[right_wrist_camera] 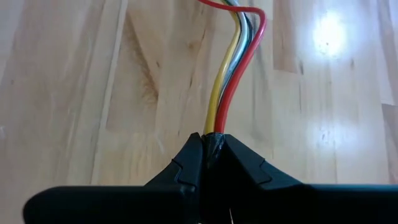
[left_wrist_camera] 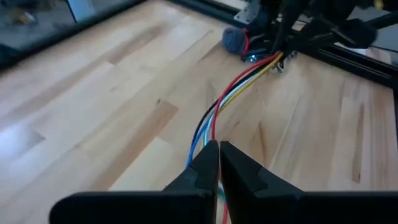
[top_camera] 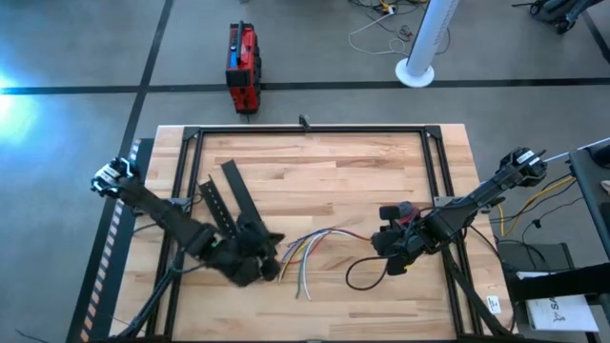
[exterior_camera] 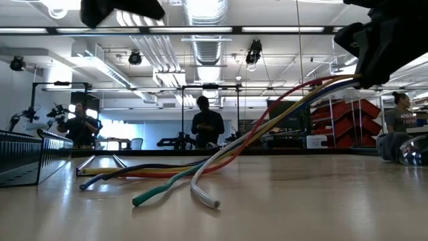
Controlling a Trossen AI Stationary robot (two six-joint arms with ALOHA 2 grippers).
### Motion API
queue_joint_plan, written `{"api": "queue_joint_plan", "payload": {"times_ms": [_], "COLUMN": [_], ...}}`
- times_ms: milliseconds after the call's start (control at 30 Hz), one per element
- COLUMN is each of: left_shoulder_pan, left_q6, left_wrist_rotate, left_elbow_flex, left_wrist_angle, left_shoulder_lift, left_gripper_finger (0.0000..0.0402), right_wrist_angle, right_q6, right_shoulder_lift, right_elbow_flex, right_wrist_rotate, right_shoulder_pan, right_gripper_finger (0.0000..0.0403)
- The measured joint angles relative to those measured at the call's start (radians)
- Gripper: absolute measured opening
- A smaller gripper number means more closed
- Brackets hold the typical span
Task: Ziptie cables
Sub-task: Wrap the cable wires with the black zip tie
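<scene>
The cables [top_camera: 319, 243] are a bundle of thin wires in red, yellow, blue, green and white near the table's middle. Their free ends [exterior_camera: 200, 194] lie fanned out on the wood. My right gripper [top_camera: 379, 243] is shut on the bundle's other end, also seen in the right wrist view [right_wrist_camera: 211, 140]. My left gripper [top_camera: 272, 269] is shut and hangs above the fanned ends, touching nothing. In the left wrist view its fingertips [left_wrist_camera: 219, 152] stand over the cables [left_wrist_camera: 242, 87]. My right gripper pinches the bundle's right-hand end [right_wrist_camera: 219, 121] between its two fingers, several wires together. It comes slanting down from the table's right. That end is lifted [exterior_camera: 348, 79], and the wires slope down from it to their free ends on the table.
Long black slotted bars [top_camera: 224, 205] lie at the left, beside my left arm. A loop of dark wire [top_camera: 367, 276] shows beside my right gripper. A black frame [top_camera: 310, 129] runs along the table's edges. People stand in the room behind [exterior_camera: 207, 124].
</scene>
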Motion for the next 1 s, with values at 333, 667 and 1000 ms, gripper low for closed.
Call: {"api": "queue_joint_plan", "payload": {"times_ms": [333, 667, 1000], "left_shoulder_pan": [0.215, 0.245, 0.245], "left_q6": [0.106, 0.252, 0.517], "left_wrist_rotate": [0.194, 0.198, 0.197], "left_elbow_flex": [-0.213, -0.273, -0.271], "left_wrist_angle": [0.415, 0.605, 0.992], "left_shoulder_lift": [0.063, 0.084, 0.163], "left_gripper_finger": [0.0000, 0.0000, 0.0014], "right_wrist_angle": [-0.001, -0.001, 0.016], "right_q6": [-0.001, -0.013, -0.054], "right_shoulder_lift": [0.000, 0.000, 0.000], "right_elbow_flex": [0.000, 0.000, 0.001], "right_wrist_rotate": [0.013, 0.027, 0.074], "right_shoulder_pan": [0.000, 0.000, 0.000], "right_gripper_finger": [0.0028, 0.0028, 0.0028]}}
